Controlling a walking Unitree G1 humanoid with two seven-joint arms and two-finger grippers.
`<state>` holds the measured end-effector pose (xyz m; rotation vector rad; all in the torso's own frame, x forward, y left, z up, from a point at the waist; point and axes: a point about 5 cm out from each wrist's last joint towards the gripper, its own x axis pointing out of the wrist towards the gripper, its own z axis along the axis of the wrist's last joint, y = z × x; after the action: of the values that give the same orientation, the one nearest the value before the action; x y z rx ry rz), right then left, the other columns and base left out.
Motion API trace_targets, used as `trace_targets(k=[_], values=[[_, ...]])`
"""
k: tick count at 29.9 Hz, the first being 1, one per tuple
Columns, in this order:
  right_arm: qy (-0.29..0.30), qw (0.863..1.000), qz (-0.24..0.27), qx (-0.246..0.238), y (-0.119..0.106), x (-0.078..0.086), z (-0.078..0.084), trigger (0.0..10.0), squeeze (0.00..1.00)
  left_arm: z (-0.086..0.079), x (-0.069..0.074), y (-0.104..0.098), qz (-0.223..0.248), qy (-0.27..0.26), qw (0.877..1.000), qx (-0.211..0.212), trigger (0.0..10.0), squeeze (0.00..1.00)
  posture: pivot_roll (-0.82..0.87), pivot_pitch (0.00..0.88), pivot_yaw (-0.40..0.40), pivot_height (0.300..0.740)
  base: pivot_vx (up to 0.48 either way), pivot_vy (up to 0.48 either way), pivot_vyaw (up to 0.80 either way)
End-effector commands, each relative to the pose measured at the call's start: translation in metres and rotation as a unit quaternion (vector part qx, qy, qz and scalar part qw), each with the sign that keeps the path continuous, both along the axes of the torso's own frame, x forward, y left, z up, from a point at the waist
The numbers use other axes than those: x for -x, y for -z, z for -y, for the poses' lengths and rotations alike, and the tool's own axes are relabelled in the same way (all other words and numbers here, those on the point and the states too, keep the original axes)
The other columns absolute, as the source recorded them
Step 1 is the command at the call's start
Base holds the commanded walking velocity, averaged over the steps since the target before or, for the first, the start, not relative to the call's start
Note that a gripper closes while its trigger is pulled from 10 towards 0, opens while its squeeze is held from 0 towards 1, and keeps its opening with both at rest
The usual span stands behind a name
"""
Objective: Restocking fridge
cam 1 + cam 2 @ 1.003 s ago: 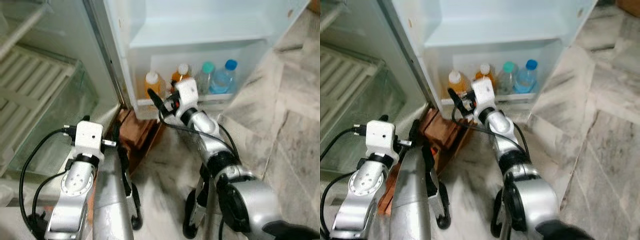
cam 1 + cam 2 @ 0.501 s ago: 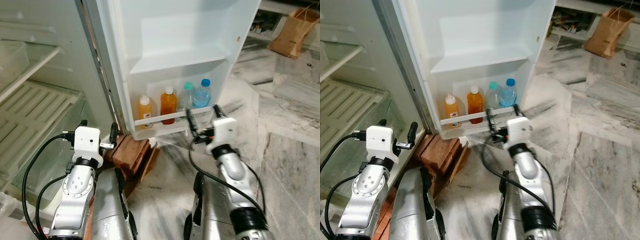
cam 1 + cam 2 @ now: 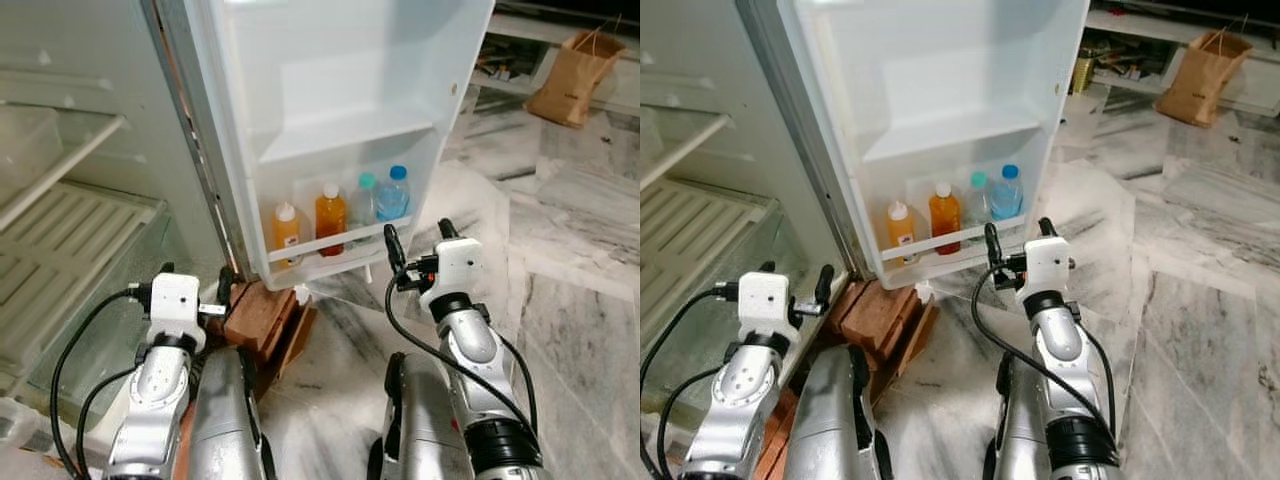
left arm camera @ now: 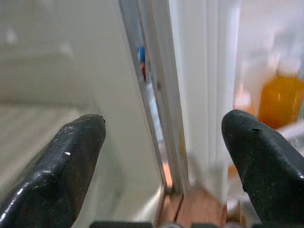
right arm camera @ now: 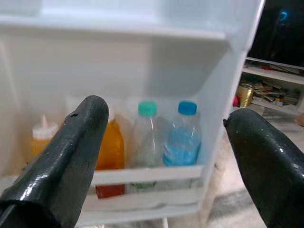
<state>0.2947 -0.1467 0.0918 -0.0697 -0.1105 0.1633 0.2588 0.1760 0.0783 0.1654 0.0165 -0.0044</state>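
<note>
Four bottles (image 3: pixel 340 217) already stand in the bottom rack of the fridge door (image 3: pixel 350 120); the shelf above looks bare, so stocking seems partly done. My right tool (image 3: pixel 414 246) hangs spread and empty just before that rack; my left tool (image 4: pixel 166 142), also spread, faces the door's hinge edge.

Two silver arms are raised forward at about the same height. The left end effector (image 4: pixel 164 156) is held with its two black fingers spread wide and nothing between them. The right end effector (image 5: pixel 166 156) is likewise held open and empty, fingers pointing forward.
</note>
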Motion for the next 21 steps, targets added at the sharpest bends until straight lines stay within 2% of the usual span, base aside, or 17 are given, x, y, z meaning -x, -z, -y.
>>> trace_targets(k=[1, 3, 5, 7, 15, 21], values=[[-0.002, 1.000, 0.001, -0.007, -0.004, -0.006, -0.002, 10.0, 0.00, 0.001, -0.003, -0.002, 0.006, 0.000, 1.000, -0.007, 10.0, 0.00, 0.11, 0.000, 0.006, 0.614, 0.000, 0.000, 0.00], [-0.002, 1.000, 0.001, -0.007, -0.004, -0.006, -0.002, 10.0, 0.00, 0.001, -0.003, -0.002, 0.006, 0.000, 1.000, -0.007, 10.0, 0.00, 0.11, 0.000, 0.006, 0.614, 0.000, 0.000, 0.00], [0.006, 1.000, -0.008, -0.015, -0.004, -0.011, -0.002, 10.0, 0.00, 0.008, -0.006, 0.004, -0.002, 0.017, 0.999, -0.046, 10.0, 0.00, 0.12, 0.000, -0.006, 0.634, 0.000, 0.000, 0.00], [0.009, 1.000, -0.013, -0.014, -0.003, -0.011, -0.002, 10.0, 0.00, 0.011, -0.006, 0.003, 0.004, 0.025, 0.998, -0.056, 10.0, 0.00, 0.11, 0.000, -0.008, 0.644, 0.000, 0.000, 0.00], [0.022, 1.000, -0.013, -0.002, -0.002, -0.009, 0.005, 10.0, 0.00, 0.014, -0.006, 0.006, 0.004, 0.005, 0.999, -0.035, 10.0, 0.00, 0.09, 0.000, -0.026, 0.689, 0.000, 0.000, 0.00], [0.026, 1.000, -0.017, 0.002, -0.001, -0.006, 0.008, 10.0, 0.00, 0.007, 0.003, 0.009, -0.006, -0.011, 1.000, -0.021, 10.0, 0.00, 0.08, 0.000, -0.007, 0.724, 0.000, 0.000, 0.00]])
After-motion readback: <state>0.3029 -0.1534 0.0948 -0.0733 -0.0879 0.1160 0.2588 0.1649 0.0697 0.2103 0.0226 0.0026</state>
